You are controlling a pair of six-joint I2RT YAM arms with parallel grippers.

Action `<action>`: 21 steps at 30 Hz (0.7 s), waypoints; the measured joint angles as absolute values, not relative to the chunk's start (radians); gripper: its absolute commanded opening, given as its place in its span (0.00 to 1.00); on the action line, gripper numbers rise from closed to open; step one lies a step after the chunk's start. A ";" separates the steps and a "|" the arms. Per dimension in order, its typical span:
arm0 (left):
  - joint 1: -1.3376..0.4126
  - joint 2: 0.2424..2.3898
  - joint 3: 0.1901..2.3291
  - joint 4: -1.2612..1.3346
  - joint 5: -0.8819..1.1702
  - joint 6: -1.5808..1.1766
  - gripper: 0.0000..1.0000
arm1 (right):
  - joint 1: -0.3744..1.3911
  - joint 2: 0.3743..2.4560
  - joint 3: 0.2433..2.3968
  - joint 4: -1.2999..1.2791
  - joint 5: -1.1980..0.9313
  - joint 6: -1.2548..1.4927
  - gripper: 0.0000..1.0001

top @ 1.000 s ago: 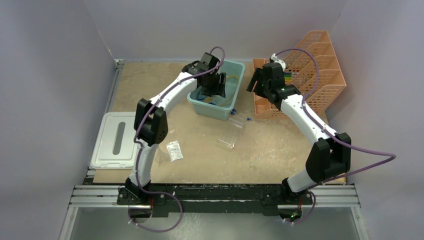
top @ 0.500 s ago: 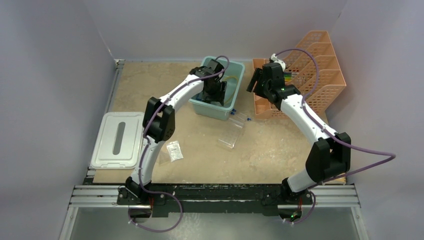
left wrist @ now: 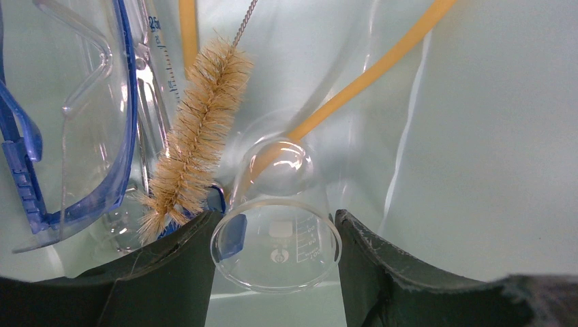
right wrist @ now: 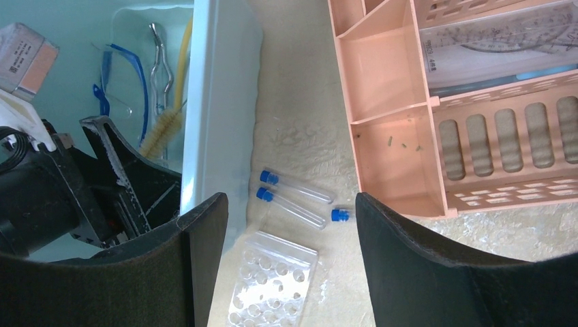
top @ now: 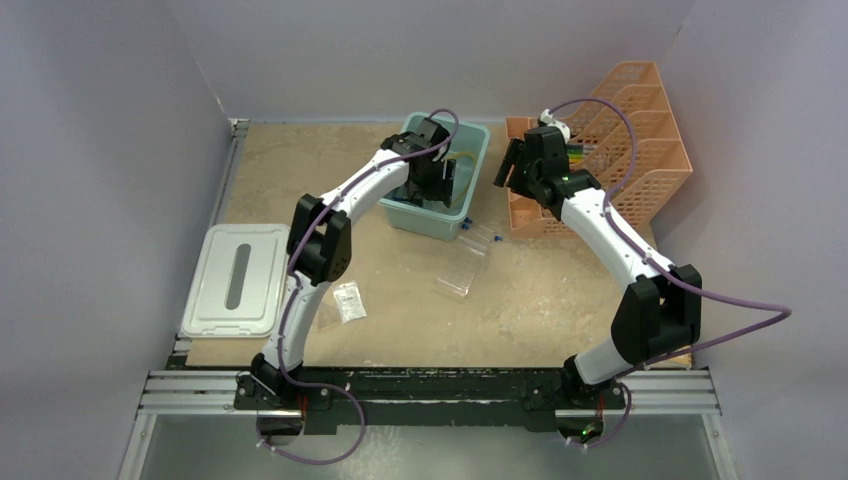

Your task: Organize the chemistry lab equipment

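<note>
Lower into the teal bin (top: 432,222) than a second ago, in beside goggles (left wrist: 82,136), amber tube (left wrist: 368,75) and brush (left wrist: 194,136); left claw (left wrist: 276,218) widening around a small beaker (left wrist: 276,245), gripped or freed cannot tell; likely a drop-off, one more item filed; right claw (right wrist: 290,197) wide, empty, above the desk (top: 540,290); still outside: clear rack (right wrist: 272,276), blue-capped tubes (right wrist: 292,210), small packet (top: 348,300); no obstruction over them.

Orange mesh tray (top: 650,150) stands beside a teal bin (top: 432,222); white lid (top: 215,290) lies apart.
</note>
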State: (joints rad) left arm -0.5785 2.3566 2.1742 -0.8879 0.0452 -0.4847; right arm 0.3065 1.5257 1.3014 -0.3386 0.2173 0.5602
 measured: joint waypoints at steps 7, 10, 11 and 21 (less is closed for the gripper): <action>-0.578 2.354 2.174 -0.869 0.046 -0.497 0.79 | 0.307 1.526 1.301 -0.339 0.218 0.549 0.71; -0.577 2.338 2.174 -0.869 0.048 -0.498 0.80 | 0.307 1.526 1.301 -0.339 0.218 0.542 0.71; -0.576 2.327 2.174 -0.869 0.049 -0.498 0.80 | 0.307 1.526 1.301 -0.339 0.218 0.540 0.71; -0.535 2.125 2.127 -0.826 0.047 -0.500 0.75 | 0.307 1.526 1.301 -0.339 0.208 0.521 0.66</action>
